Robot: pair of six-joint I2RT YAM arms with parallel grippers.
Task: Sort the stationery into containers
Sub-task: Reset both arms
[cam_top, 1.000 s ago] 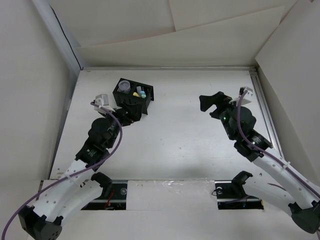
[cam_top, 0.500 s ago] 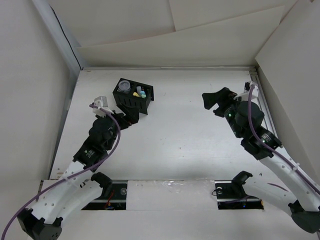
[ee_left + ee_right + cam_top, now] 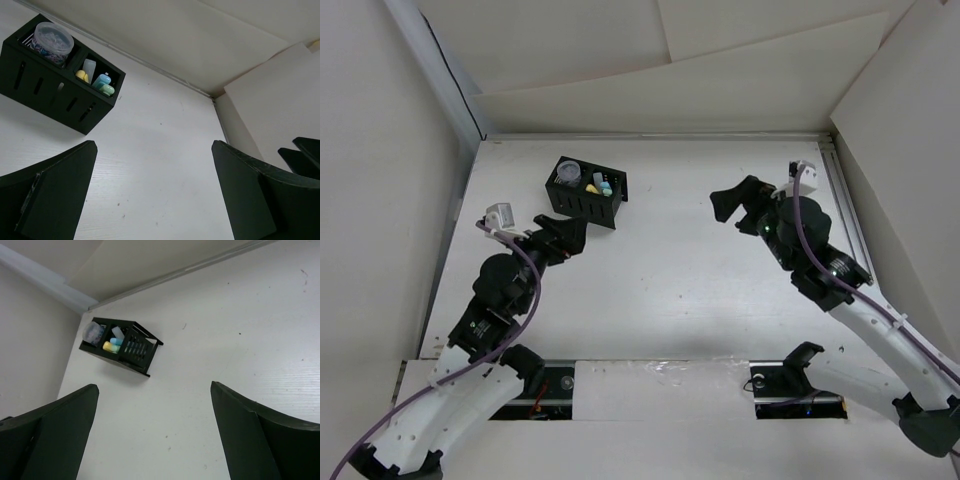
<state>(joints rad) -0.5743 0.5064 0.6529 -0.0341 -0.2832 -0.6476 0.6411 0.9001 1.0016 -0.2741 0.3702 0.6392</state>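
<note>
Stationery is sitting in a box on the white table. The left gripper is hovering just below that box, its jaws spread wide and holding nothing. The right gripper is hanging at the upper right, equally wide and empty. The black organizer box is resting at the upper left of the overhead view. A clear jar is filling its left compartment, while yellow, light blue and pale green sticks are standing in the right one.

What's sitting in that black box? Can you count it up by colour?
Clear jar: 1
Yellow stick: 1
Blue stick: 1
Green stick: 1
Whitish stick: 1
Total: 5, all inside the box.
</note>
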